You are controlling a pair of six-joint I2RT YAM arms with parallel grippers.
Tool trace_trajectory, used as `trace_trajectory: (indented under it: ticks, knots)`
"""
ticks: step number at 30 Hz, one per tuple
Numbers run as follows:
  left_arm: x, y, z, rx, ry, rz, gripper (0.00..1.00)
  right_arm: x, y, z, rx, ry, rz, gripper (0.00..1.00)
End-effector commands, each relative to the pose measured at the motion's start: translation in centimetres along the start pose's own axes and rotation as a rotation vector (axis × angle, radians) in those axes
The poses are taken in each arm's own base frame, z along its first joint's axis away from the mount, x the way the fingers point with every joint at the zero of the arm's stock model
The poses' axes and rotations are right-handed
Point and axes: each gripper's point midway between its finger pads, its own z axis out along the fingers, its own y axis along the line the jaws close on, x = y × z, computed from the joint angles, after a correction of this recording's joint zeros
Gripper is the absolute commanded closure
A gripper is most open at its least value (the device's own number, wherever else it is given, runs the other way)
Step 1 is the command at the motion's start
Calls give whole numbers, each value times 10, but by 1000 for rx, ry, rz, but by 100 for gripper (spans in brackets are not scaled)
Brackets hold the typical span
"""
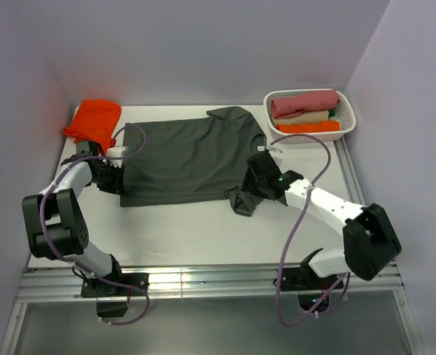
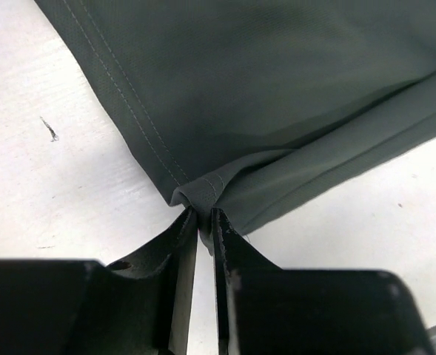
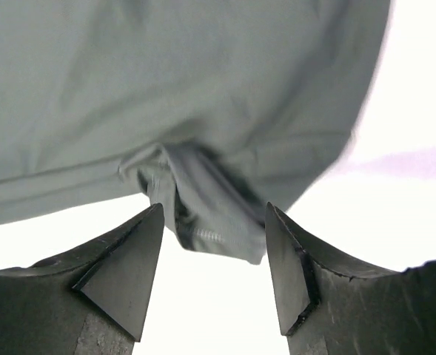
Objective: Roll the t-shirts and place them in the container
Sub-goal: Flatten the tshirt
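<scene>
We see a white table [image 1: 203, 237] with the grey shirt [image 1: 180, 159] spread flat across its middle, collar to the right and hem to the left. The left arm [image 1: 62, 214] reaches to the shirt's near left corner, and the right arm [image 1: 329, 211] reaches to its near right side. A white basket [image 1: 354, 118] stands at the far right and holds rolled clothes in pink, cream, orange and green. The orange shirt [image 1: 93, 120] lies crumpled at the far left, just beside the grey one.

We find the right gripper [image 3: 214, 211] spread wide. A bunched sleeve [image 3: 203, 214] lies between its fingers, with neither finger pressing it. The left gripper [image 2: 203, 214] is parted by only a thin slit, with table showing through. The shirt's hem corner [image 2: 199, 194] lies right at its tips.
</scene>
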Motion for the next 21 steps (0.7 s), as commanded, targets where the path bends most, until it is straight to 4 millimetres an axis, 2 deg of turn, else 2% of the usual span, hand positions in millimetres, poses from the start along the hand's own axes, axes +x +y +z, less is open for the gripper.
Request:
trace_trajectory:
  ticks: [1, 7, 14, 21]
  knots:
    - [-17, -9, -18, 36, -59, 44, 80, 14, 1, -9, -11, 5, 32, 36]
    - [-15, -9, -16, 44, -48, 41, 80, 50, -6, -1, 25, 70, 5, 37]
    - [-11, -7, -11, 38, -38, 39, 80, 61, -19, 2, 76, 77, 20, 41]
    - [-9, -7, -9, 39, -28, 32, 82, 69, -24, 6, 78, 86, 29, 62]
